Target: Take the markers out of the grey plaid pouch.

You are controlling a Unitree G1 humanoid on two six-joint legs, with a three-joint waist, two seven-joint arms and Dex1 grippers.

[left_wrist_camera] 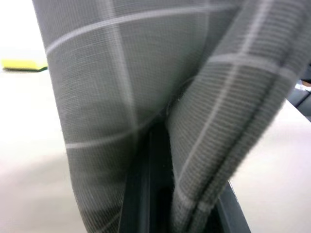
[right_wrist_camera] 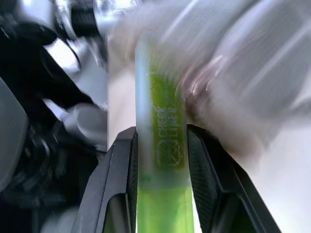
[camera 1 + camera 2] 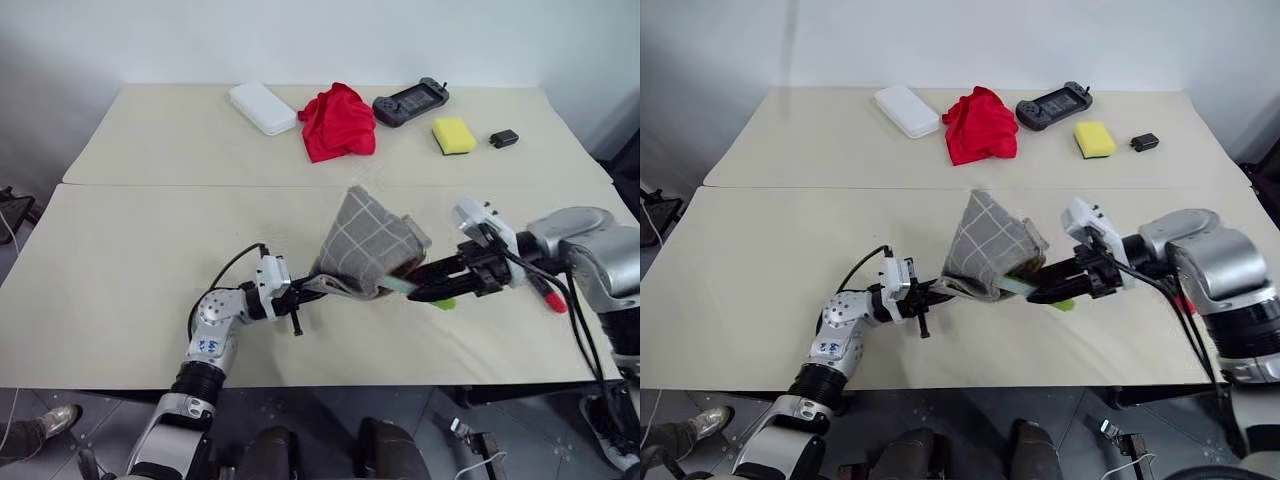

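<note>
The grey plaid pouch [image 3: 368, 243] hangs tilted above the near table, its mouth toward my right arm. My left gripper [image 3: 306, 290] is shut on the pouch's lower left end, and the plaid fabric [image 1: 121, 97] drapes over its fingers in the left wrist view. At the mouth, my right gripper [image 3: 422, 290] is shut on a light green marker [image 2: 163, 145], pinched between the two black fingers [image 2: 124, 179]. The marker's far end is out of the pouch, in front of its opening, and its green rear end [image 3: 443, 303] sticks out below the fingers. A red-tipped marker [image 3: 549, 294] lies on the table under my right arm.
On the far table sit a white flat box [image 3: 262, 107], a red cloth [image 3: 338, 122], a dark handheld game console [image 3: 410, 102], a yellow sponge block [image 3: 453, 135] and a small black object [image 3: 503, 138]. A seam [image 3: 200, 185] joins the two tables.
</note>
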